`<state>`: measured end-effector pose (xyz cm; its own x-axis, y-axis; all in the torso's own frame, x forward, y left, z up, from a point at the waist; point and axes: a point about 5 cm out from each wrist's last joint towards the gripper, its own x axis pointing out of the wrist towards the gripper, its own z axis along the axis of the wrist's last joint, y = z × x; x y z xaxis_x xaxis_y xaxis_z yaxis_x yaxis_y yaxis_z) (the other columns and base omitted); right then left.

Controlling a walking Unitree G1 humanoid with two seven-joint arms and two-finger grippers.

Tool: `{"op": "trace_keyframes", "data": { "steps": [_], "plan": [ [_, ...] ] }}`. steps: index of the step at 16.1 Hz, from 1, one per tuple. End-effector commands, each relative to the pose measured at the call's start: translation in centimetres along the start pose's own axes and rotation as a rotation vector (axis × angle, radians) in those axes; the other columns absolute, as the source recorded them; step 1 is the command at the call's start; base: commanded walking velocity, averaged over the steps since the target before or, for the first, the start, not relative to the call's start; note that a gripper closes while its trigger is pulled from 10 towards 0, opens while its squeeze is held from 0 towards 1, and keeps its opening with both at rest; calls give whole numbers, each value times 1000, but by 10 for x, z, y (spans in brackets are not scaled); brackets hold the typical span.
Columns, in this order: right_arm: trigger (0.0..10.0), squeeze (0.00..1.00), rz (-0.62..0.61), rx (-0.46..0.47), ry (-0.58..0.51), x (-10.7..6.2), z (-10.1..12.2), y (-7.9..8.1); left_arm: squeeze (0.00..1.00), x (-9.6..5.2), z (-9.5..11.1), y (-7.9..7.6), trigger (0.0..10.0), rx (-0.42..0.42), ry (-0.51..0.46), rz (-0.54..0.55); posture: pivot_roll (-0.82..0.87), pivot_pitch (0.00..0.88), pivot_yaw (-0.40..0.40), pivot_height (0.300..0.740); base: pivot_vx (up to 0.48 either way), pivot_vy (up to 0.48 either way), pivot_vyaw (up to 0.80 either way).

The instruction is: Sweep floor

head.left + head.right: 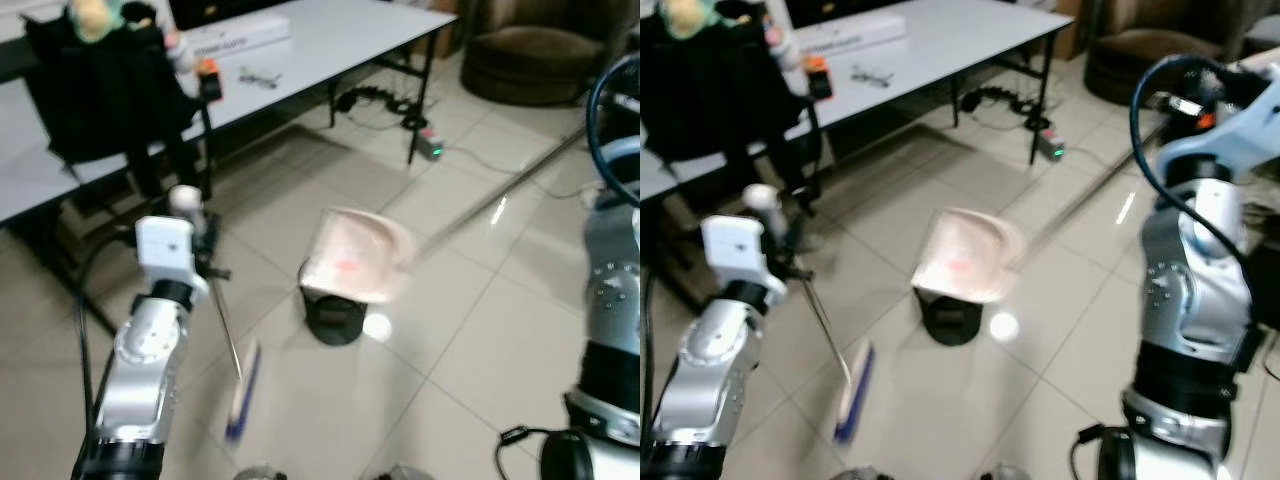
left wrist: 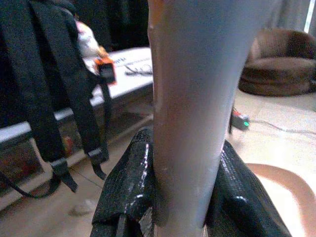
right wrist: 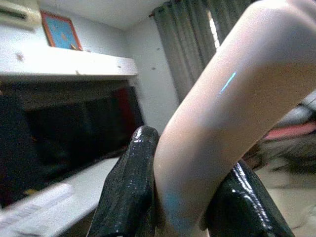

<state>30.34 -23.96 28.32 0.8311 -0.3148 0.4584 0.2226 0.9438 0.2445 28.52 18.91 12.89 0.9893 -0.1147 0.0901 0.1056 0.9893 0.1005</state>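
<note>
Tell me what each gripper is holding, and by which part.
The left gripper is shut on the pale handle of the small blue-and-white broom. The right gripper is shut on the long handle of the pale pink plastic dustpan.

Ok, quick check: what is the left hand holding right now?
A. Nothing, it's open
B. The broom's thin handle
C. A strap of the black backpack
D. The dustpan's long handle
B. The left hand is closed on the broom, whose thin handle runs down to the blurred head on the floor; the dustpan hangs from the long handle leading towards the right arm.
</note>
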Motion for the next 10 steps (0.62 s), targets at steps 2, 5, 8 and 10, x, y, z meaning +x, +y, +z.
{"op": "trace_keyframes", "data": {
  "steps": [2, 5, 8, 10],
  "plan": [
    [10000, 0, -54, -71, -83, 2, 16, -12, 0, -2, 3, -8, 10000, -1, -13, -100, -93, 43, 34, 740, 0, 0, -800],
    [10000, 0, -126, -193, -73, 1, 17, -33, 0, -5, 1, -14, 10000, -8, 7, -171, -99, 53, 33, 740, 0, -100, -771],
    [10000, 0, -147, -303, 92, -7, -12, -41, 0, -4, 2, -14, 10000, -4, 5, -174, -100, 60, 30, 740, 0, -350, 0],
    [10000, 0, -181, -334, 181, -19, -31, -46, 0, -3, 2, -14, 10000, -9, 2, -171, -100, 62, 30, 740, 0, -362, 0]
  ]
}}
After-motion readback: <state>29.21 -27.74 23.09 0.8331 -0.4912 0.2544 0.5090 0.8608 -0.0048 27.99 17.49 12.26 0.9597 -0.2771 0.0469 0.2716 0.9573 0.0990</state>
